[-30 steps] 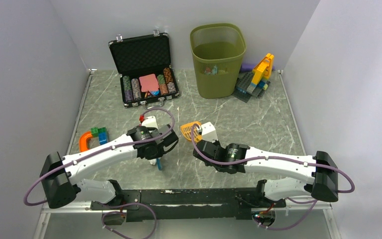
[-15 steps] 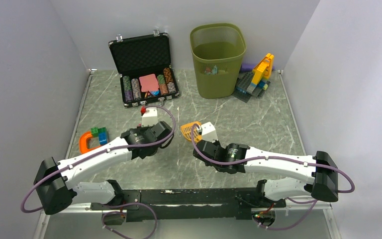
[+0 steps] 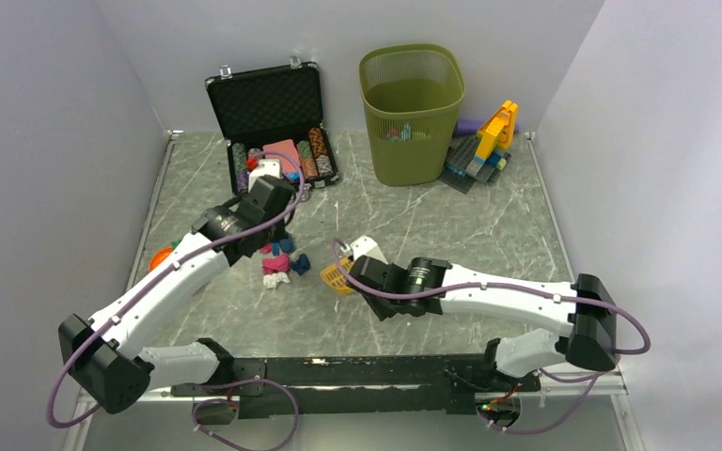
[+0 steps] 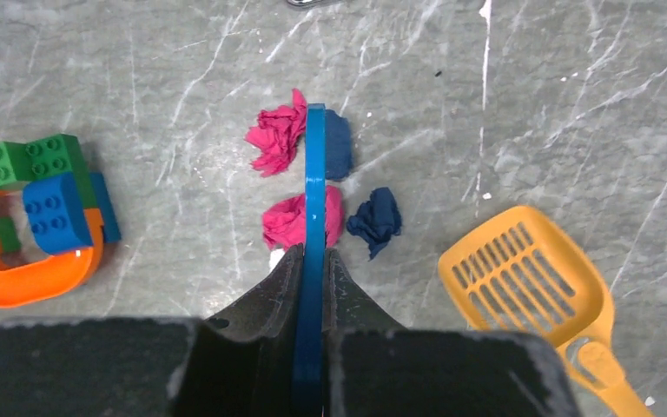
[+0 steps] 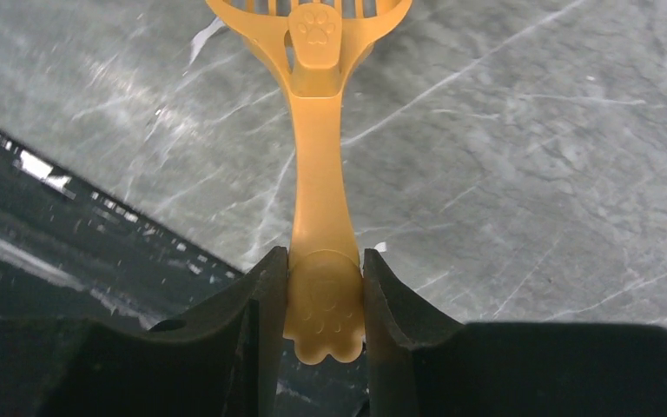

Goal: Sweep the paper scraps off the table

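Holding poker chips (image 3: 316,150), the case (image 3: 265,101) sits beyond paper scraps (image 3: 273,264).

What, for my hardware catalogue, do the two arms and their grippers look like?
The left arm and right arm are built alike: slender white links joined by bulky black joint housings. A purple cable loops along each arm. The left gripper and right gripper each have two dark, matte, tapered fingers. No markings are legible.
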Available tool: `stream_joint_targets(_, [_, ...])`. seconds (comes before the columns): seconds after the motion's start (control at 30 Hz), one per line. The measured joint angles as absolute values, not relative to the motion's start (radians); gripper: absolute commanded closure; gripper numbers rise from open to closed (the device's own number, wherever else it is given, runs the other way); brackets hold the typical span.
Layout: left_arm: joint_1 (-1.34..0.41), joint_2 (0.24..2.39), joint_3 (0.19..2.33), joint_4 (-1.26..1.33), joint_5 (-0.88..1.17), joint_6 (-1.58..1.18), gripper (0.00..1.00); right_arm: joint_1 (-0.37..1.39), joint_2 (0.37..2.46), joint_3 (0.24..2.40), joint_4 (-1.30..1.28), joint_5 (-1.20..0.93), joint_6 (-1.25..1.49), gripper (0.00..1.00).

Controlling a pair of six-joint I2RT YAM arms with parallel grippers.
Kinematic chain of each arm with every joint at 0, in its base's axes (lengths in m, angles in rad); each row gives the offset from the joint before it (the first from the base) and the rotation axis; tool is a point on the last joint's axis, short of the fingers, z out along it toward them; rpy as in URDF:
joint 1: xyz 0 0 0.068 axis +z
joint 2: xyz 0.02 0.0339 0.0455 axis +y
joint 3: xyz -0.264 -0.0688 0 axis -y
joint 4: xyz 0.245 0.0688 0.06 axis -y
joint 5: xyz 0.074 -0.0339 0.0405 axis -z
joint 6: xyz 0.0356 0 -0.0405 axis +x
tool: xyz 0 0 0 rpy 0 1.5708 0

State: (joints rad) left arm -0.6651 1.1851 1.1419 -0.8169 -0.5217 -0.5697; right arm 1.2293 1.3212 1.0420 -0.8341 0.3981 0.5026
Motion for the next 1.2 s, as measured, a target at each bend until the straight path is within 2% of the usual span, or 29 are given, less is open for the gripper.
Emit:
stream_joint_targets(0.3, [-0.392, 1.314, 1.236, -0.838, -0.304, -0.41, 0.99, 1.232, 1.46, 1.147, -0.918, 0.204, 0.369, 1.0])
stream_joint_targets(0.57, [-0.178, 1.557, 1.346, -0.803, -0.113, -0.319, 1.0, 1.227, 1.568, 1.266, -0.944, 0.176, 0.322, 1.0])
stream_joint_targets(0.87, [-0.159, 1.882, 1.654, -0.879, -0.078, -0.219, 1.0, 1.185, 1.65, 1.338, -0.947, 0.143, 0.283, 1.0])
stream_joint_targets(1.0, [-0.159, 1.895, 1.677, -0.922, -0.069, -0.137, 1.0, 1.171, 1.682, 1.36, -0.951, 0.131, 0.268, 1.0])
stream_joint_targets(1.2, [-0.21, 1.883, 1.651, -0.96, 0.059, -0.036, 1.0, 1.15, 1.717, 1.379, -0.958, 0.125, 0.242, 1.0])
